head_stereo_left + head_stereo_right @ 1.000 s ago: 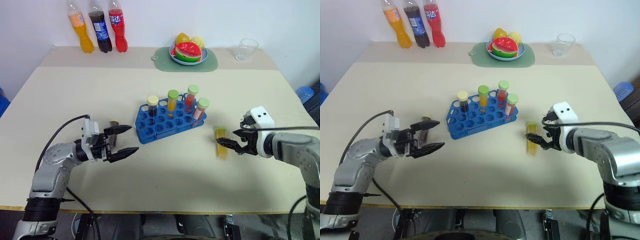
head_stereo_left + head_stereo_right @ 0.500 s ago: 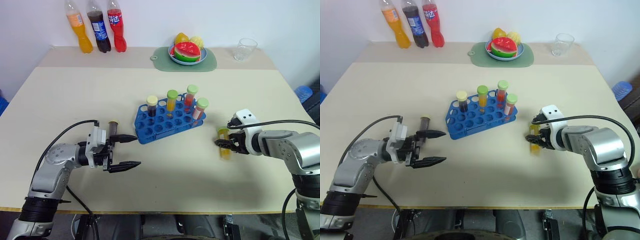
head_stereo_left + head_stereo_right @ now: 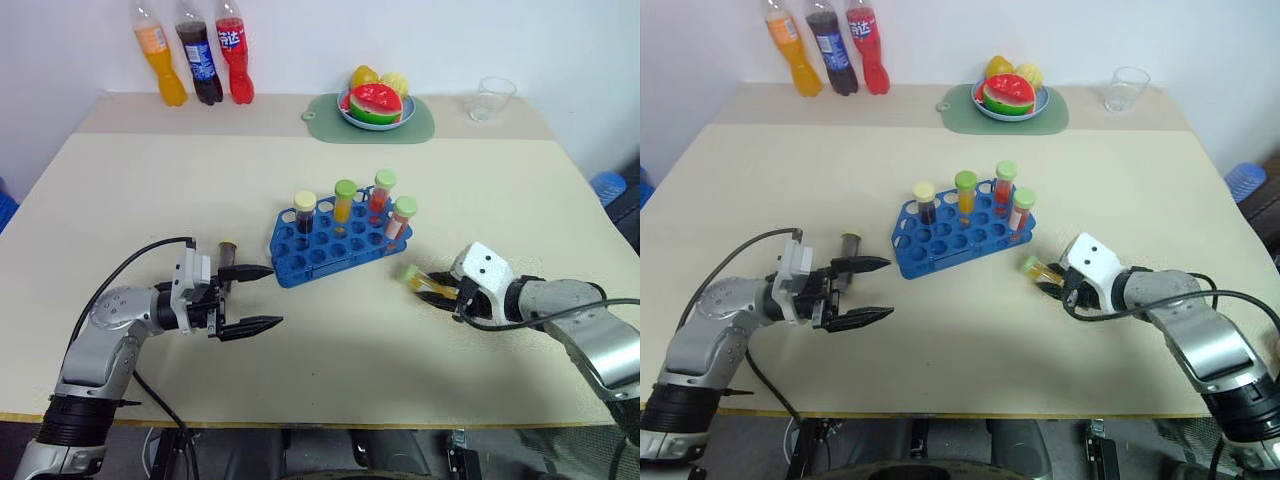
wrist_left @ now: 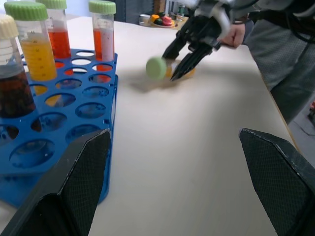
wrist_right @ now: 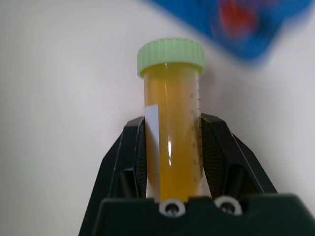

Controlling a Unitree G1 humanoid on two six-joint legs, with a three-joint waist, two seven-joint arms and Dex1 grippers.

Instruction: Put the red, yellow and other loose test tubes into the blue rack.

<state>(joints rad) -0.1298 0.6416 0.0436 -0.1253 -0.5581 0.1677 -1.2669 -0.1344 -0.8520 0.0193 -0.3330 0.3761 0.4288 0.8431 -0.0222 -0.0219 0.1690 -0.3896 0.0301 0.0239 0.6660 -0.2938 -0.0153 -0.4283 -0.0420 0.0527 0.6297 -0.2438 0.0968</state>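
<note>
My right gripper (image 3: 442,291) is shut on a yellow test tube (image 5: 172,93) with a green cap, held low over the table. The cap points toward the blue rack (image 3: 330,255), a short way to its right. The rack holds several capped tubes upright in its back rows. A dark brown tube with a tan cap (image 3: 228,252) lies left of the rack, partly hidden behind the far finger of my left gripper (image 3: 262,297). That gripper is open and holds nothing, pointing toward the rack.
Three soda bottles (image 3: 192,62) stand at the back left. A green mat with a fruit bowl (image 3: 372,106) and a clear cup (image 3: 494,97) are at the back. A person's hand (image 4: 236,35) shows beyond the table's right side.
My right gripper closed on the yellow tube, swung it so the cap faces the rack, and moved left toward the rack. The left gripper stayed open in about the same place.
</note>
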